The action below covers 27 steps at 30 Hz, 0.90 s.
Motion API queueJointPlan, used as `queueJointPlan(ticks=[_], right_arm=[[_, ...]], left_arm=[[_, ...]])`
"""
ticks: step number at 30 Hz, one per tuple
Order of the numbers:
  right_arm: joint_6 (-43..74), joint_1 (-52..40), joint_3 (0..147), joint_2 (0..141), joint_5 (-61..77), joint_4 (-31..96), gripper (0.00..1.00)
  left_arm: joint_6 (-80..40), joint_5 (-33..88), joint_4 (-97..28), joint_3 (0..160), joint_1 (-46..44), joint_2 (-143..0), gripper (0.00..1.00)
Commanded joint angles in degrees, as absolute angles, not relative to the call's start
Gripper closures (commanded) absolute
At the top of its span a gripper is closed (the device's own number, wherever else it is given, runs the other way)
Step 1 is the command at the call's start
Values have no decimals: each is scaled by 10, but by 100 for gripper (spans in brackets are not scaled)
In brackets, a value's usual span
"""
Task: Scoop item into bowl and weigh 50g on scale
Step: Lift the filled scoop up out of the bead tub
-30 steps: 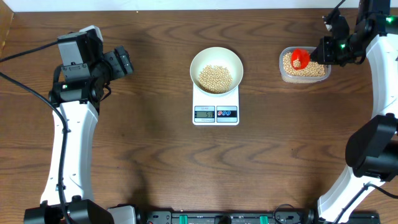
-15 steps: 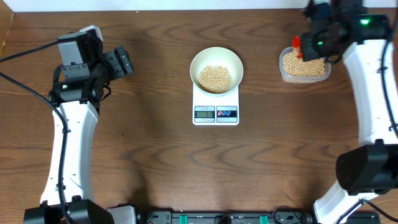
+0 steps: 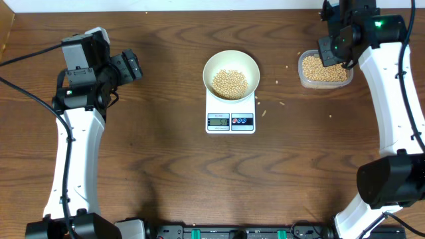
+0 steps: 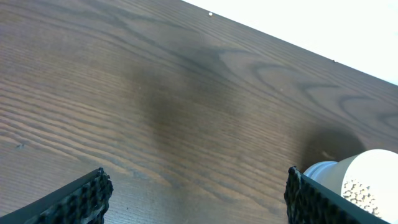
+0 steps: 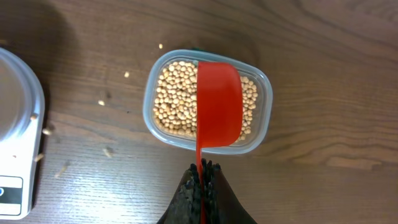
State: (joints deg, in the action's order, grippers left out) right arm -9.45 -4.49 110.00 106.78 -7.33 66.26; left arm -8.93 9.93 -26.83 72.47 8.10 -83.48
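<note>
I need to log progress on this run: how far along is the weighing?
Done: the bowl sits on the scale with a layer of beans inside. In hand: the right gripper, jaws shut on the red scoop, holds it over the tub; no beans show in it. Left: the display is unreadable, so reaching 50g is unconfirmed, and stray beans lie on the table.

left pincer [image 4: 198,199] spread wide | bowl [image 4: 374,164] lower right | beans [image 4: 357,190] inside

Scale [image 3: 230,111] readout [image 3: 218,120] illegibly small
</note>
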Motion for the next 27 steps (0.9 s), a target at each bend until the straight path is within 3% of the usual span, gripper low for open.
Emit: queueJointPlan(ticks=[1, 27], right_arm=[[-86, -35, 1107, 1065, -69, 665, 99], [-68, -29, 1107, 1065, -17, 665, 99]], left_arm=[[-82, 94, -270, 730, 82, -834, 9], [-81, 94, -270, 730, 82, -834, 9]])
